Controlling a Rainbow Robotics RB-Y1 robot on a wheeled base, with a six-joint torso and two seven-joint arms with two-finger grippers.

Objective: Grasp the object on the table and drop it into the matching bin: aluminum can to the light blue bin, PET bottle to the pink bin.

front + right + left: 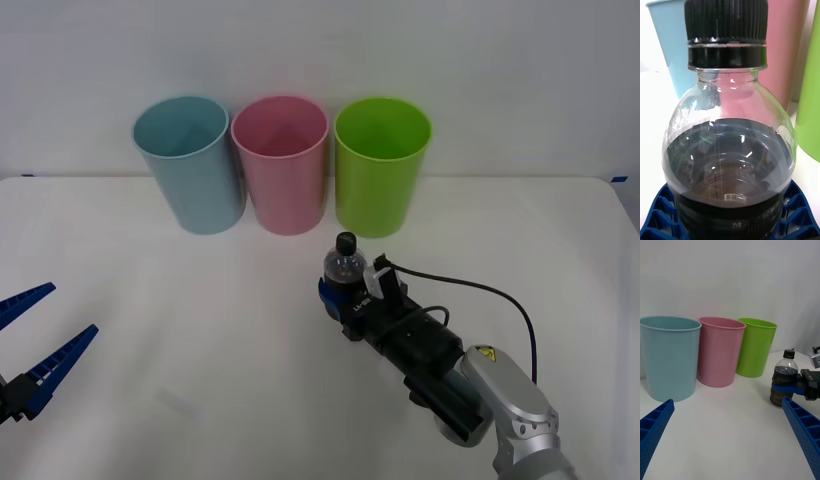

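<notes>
Currently, the PET bottle (345,265) is seen upright on the white desk (200,320), just in front of the lime green bin (381,165) and near the pink bin (281,163). The right gripper (338,292) is closed around its dark lower body, below the shoulder. The bottle is judged light, empty, thin-walled and smooth; it could dent or slip under a hard squeeze, so a hold on the stiffer lower body is considered sound and the black cap (726,22) is left free. The left gripper (30,340) is held wide open, well apart at the desk's left edge. The light blue bin (188,160) is not required.
</notes>
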